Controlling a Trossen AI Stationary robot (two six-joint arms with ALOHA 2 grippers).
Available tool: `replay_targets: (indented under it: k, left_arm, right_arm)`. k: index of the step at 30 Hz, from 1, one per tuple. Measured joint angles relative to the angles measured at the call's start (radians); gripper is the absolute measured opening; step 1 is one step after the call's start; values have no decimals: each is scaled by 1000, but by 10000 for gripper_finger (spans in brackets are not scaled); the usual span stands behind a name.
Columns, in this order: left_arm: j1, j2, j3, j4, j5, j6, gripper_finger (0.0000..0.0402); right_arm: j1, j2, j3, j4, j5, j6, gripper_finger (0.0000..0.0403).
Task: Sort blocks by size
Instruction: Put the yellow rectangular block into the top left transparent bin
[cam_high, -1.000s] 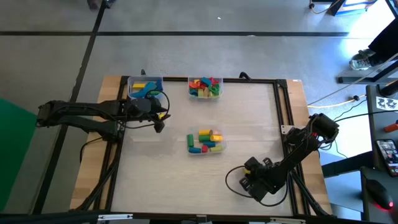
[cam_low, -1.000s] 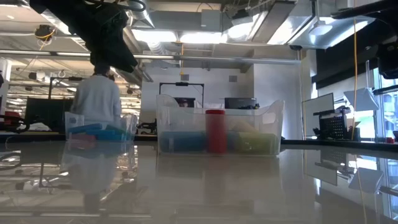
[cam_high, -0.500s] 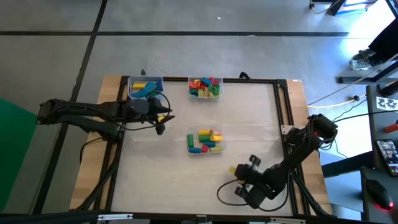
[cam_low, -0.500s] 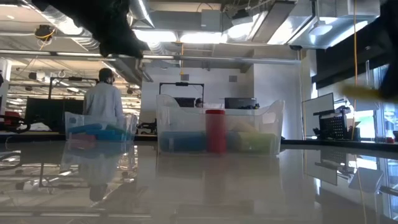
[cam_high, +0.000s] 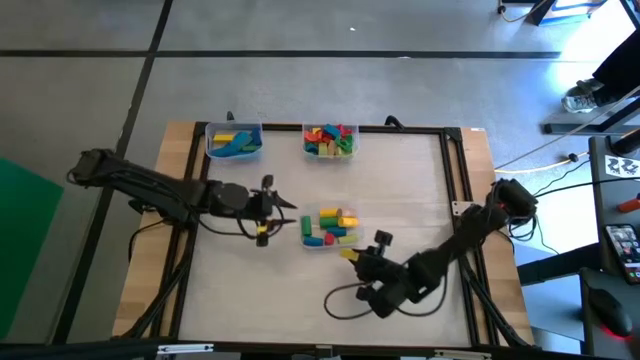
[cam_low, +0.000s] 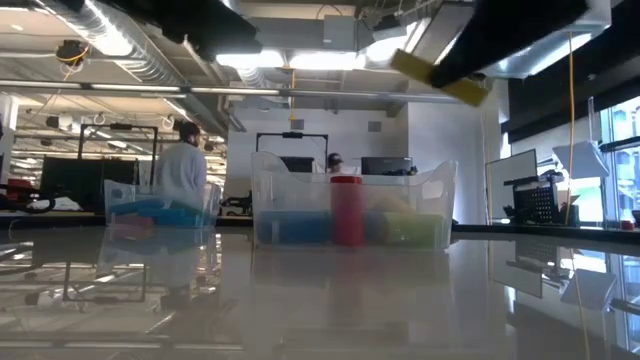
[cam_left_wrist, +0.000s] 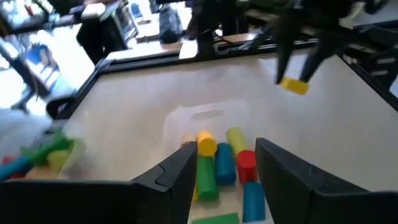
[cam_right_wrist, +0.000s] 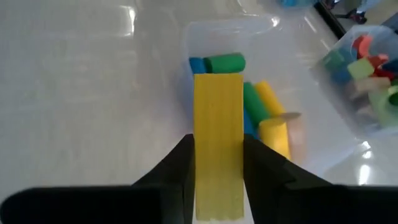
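A clear tub (cam_high: 306, 236) at the table's middle holds several blocks (cam_high: 330, 226) in yellow, green, blue and red; they also show in the left wrist view (cam_left_wrist: 217, 165). My left gripper (cam_high: 280, 206) is open and empty just left of this tub; in its wrist view (cam_left_wrist: 227, 171) the fingers frame the tub's blocks from above. My right gripper (cam_high: 354, 257) is shut on a long yellow block (cam_right_wrist: 217, 134) at the tub's near right corner, above the table. The block also shows in the low view (cam_low: 440, 78). My right gripper pinches the yellow block's two long sides (cam_right_wrist: 198, 163) between its two fingers, at the block's middle. The fingers stand crosswise to the block, which sticks out past them on both sides. The block is lifted clear and tilted (cam_low: 440, 78).
Two more clear tubs stand at the far edge: one with blue and yellow blocks (cam_high: 235, 141) at far left, one with mixed blocks (cam_high: 330, 140) beside it. A cable (cam_high: 345, 300) loops under my right arm. A person (cam_low: 180, 170) walks in the room behind.
My left gripper has gone from beside the far-left tub toward the table's near right, up to the middle tub. My right gripper has carried the yellow block from the near right toward the table's left and far side, up to the middle tub.
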Motion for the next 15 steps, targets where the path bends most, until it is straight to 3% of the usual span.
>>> replay_targets:
  k: [7,15]
  left_arm:
    - [-56,130,0,164,0,153,157]
    - [-105,245,5,305,0,170,160]
  right_arm:
    - [-93,0,0,154,-26,-228,98]
    - [-163,-2,1,292,-70,-401,99]
